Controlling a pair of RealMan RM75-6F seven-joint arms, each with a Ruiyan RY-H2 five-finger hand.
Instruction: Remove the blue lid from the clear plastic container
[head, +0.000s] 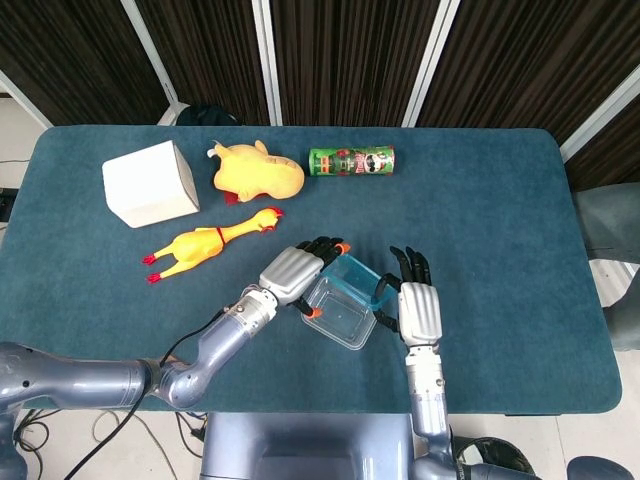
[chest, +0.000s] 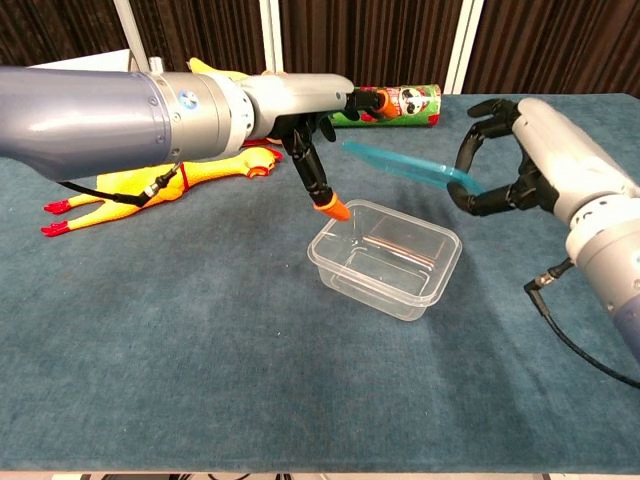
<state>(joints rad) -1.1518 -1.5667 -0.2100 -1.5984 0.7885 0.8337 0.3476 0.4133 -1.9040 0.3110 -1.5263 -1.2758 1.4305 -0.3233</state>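
Blue lid (chest: 408, 165) is pinched at one edge by the right hand (chest: 508, 160) and held tilted above the container (chest: 385, 258), clear of its rim. Left hand (chest: 322, 130), spread and empty, hovers beside the container on the counter (chest: 200, 350).

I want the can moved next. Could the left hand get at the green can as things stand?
Probably yes: the left hand holds nothing, and the green can lies beyond it with bare table between.
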